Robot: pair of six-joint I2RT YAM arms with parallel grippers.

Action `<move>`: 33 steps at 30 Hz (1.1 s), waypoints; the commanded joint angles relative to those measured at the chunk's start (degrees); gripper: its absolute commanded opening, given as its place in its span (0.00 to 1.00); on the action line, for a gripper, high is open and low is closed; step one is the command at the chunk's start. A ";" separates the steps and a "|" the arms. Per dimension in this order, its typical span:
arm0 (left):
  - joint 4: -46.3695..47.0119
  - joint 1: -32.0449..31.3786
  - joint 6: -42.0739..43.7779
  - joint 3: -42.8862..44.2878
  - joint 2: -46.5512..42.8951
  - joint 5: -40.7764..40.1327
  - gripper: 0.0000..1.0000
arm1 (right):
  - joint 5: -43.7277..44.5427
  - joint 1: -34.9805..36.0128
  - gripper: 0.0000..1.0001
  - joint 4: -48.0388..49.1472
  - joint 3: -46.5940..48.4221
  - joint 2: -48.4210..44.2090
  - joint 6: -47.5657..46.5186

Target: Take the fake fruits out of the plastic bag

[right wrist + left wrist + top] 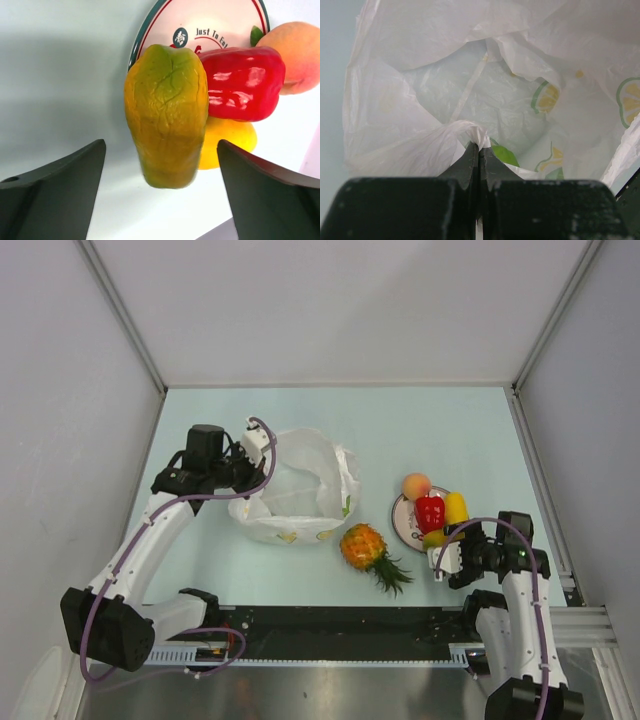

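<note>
1. Right gripper point(455, 560) point(161, 142), nearest the bases: jaws wide, nothing in them, pointed at the fruits by the plate.
2. Mango point(436, 537) point(167, 115): yellow-orange with green patches, lying at the near rim of the plate, ahead of the open jaws and touched by neither.
3. Pineapple point(365, 545): on its side on the surface point(450, 430), crown toward the near edge, between bag and plate, outside the bag.
4. Plate point(403, 523) point(220, 25): round, white, printed. It served as the collecting place. A red fruit point(430, 512) point(240, 82) lay on it, with a yellow fruit point(456, 508) point(225, 145) just beside and a peach point(416, 485) point(295, 55) at the far rim.
5. Plastic bag point(295, 490) point(470, 85): crumpled, mouth gaping upward, left of the pineapple.
6. Left gripper point(243, 470) point(479, 150): jaws clamped on a fold of the bag's rim, probably to hold the mouth open and stop the film sliding.
7. Green patch: a sliver visible inside the bag, just behind the pinched fold; what it belongs to could not be made out. No remaining item could be made out inside.
</note>
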 commanded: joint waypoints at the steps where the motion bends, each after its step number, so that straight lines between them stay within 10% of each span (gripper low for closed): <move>1: 1.50 -0.35 -0.73 0.38 -1.65 1.73 0.00 | -2.06 -0.21 1.00 -1.79 0.87 -1.92 -13.58; 13: 1.76 -0.44 -2.83 1.43 -1.03 4.02 0.00 | -25.08 2.33 0.98 -15.50 19.68 -1.92 3.34; 16: 1.41 -0.44 -3.10 6.69 -1.65 -0.80 0.43 | -23.96 6.80 0.97 -10.43 19.59 -4.91 16.86; 18: -0.43 -0.27 -2.40 14.65 -1.47 -1.97 0.67 | -18.09 9.19 0.96 3.68 18.89 -5.61 42.73; 21: -3.86 -1.75 -0.81 27.39 -0.24 1.89 0.81 | 2.45 14.72 0.99 26.12 18.18 -1.59 76.11; 33: -20.13 -42.52 11.94 41.01 13.73 -13.31 0.91 | 16.64 2.53 1.00 35.56 29.26 18.73 108.06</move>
